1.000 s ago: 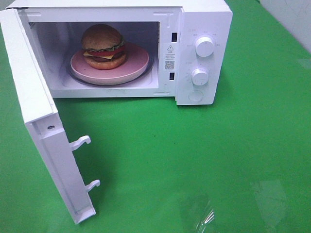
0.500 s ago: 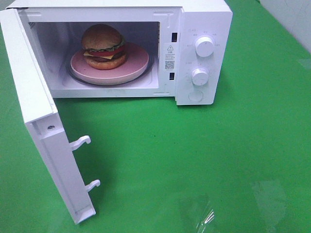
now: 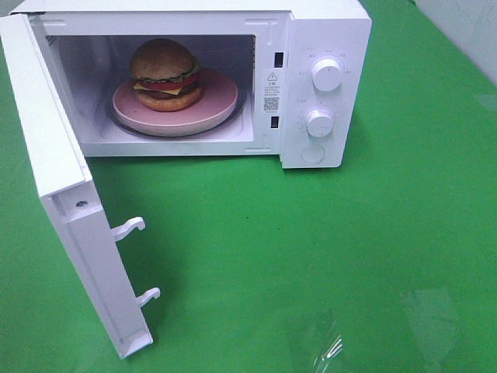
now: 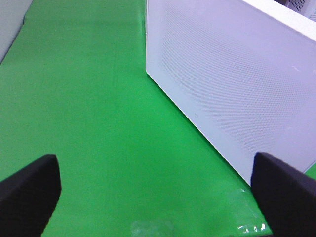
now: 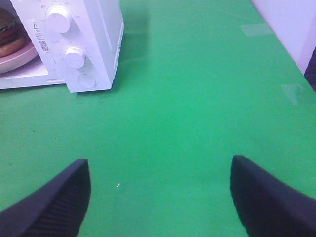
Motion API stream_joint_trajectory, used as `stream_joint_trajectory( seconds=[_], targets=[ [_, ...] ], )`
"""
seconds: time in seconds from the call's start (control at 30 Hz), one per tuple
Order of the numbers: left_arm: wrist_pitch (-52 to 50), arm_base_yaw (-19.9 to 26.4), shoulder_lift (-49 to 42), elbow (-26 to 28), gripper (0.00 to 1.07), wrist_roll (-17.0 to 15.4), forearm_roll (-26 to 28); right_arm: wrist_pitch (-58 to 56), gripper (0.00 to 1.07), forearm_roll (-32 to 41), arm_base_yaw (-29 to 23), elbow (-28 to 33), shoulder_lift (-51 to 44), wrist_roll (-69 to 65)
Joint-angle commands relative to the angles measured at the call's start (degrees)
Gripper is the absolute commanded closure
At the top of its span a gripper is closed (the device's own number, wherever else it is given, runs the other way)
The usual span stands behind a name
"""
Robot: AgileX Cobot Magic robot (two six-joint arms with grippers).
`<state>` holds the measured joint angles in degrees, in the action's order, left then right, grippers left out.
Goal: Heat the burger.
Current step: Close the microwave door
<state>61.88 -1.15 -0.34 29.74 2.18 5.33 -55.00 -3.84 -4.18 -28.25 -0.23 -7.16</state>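
A green cloth-covered table [image 3: 349, 256] carries one white box-shaped microwave oven [image 3: 353, 47]. Its single flat white door [image 3: 46, 148] is swung fully out on the left hinge and stands upright. The left gripper [image 4: 157, 197], fingers spread wide and holding nothing, faces the door's outer perforated panel, near but apart from it. That makes the left arm the nearer one for pushing the door shut, which looks like the next step. The right gripper [image 5: 160, 192], also spread and empty, hangs over bare cloth in front of the control panel. Inside the cavity one round pink plate [image 3: 221, 97] holds the one glossy brown-bunned burger [image 3: 163, 74], upright and left of centre. The panel has two white dials, upper [image 3: 326, 74] and lower [image 3: 319, 123], and one round button [image 3: 312, 154]. Two latch hooks [image 3: 130, 228] jut from the door's edge.
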Motion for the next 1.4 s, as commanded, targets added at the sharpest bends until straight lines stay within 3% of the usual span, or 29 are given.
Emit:
stream_joint_trajectory(
  seconds=[0.03, 1.4],
  targets=[
    [-0.6, 0.0, -0.8, -0.2, 0.1, -0.2, 0.0, -0.1, 0.35, 0.0, 0.3, 0.1, -1.4, -0.3],
    [-0.6, 0.0, -0.8, -0.2, 0.1, -0.2, 0.0, -0.1, 0.38, 0.0, 0.3, 0.1, -1.4, -0.3]
  ],
)
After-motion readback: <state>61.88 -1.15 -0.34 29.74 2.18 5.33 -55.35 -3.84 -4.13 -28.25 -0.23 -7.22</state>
